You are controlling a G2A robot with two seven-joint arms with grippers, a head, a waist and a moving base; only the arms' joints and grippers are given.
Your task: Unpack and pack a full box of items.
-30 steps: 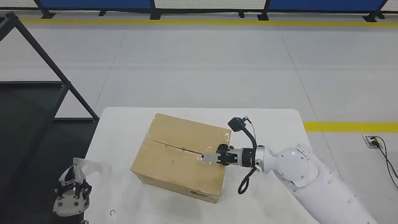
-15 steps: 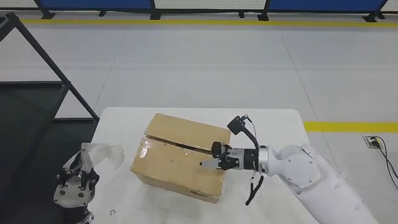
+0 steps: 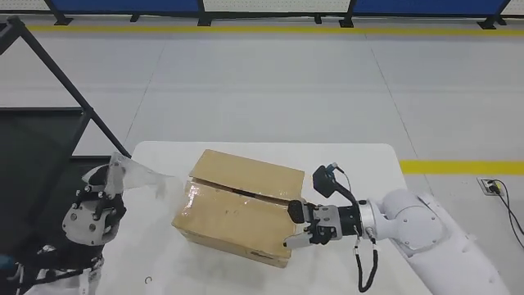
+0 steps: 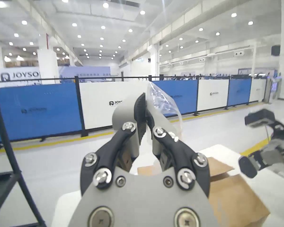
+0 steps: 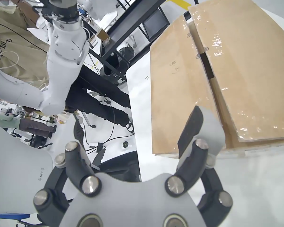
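Now, left hand (image 4: 145, 109) pinching clear film (image 4: 164, 100) beside box (image 3: 237, 209), right hand (image 3: 295, 228) spread wide at its end.

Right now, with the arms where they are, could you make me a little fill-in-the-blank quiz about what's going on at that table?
1. The left gripper is ____ on a clear plastic strip, held up off the table.
2. The right gripper is ____, with nothing between its fingers, at a corner of the cardboard box.
3. The cardboard box sits on a ____ table.

Missing words: shut, open, white.
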